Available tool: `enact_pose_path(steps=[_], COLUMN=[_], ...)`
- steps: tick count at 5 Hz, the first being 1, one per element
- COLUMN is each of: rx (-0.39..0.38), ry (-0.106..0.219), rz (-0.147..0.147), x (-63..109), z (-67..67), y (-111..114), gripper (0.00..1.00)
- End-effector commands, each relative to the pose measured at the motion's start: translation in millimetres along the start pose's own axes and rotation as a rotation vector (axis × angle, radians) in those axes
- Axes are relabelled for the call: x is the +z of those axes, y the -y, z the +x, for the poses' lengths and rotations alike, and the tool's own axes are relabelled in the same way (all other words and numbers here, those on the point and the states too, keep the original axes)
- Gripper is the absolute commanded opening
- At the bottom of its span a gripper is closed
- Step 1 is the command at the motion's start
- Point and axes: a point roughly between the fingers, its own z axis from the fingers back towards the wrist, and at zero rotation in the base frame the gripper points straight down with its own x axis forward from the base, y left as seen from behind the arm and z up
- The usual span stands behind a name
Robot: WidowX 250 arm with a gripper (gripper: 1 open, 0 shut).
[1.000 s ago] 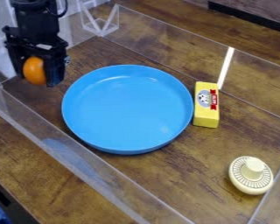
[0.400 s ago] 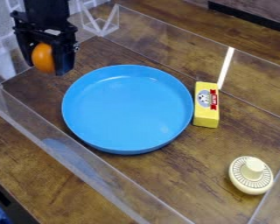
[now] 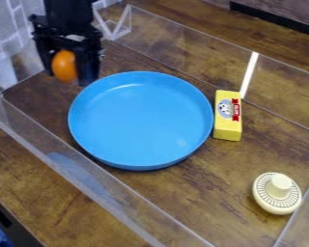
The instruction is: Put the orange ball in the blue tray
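The orange ball (image 3: 66, 66) hangs in the air at the upper left, held between the black fingers of my gripper (image 3: 66, 68), which points straight down. The gripper is shut on the ball, its fingers on either side of it. The blue tray (image 3: 96, 141) lies in the middle of the wooden table, round, shallow and with nothing in it. The ball is just beyond the tray's upper-left rim, above table level.
A yellow box (image 3: 227, 115) with a red-and-white label lies right of the tray. A cream ridged disc (image 3: 276, 192) sits at the lower right. Clear plastic walls (image 3: 67, 164) border the work area along the left and front.
The gripper has risen and moved right toward the tray, carrying the orange ball with it. Nothing else has moved.
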Motion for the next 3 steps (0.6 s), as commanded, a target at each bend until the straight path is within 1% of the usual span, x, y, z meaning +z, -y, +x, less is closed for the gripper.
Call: enact_pose_path(steps=[1,2,3], rx=[-0.052,-0.09,-0.13], ry=[0.101,0.109,0.123], rz=[0.004,-0.009,-0.019], x=[29.1,26.6,25.4], z=[15.2,26.9,41.7], y=[25.7,52.0,76.8], gripper=[0.0,0.0,0.0])
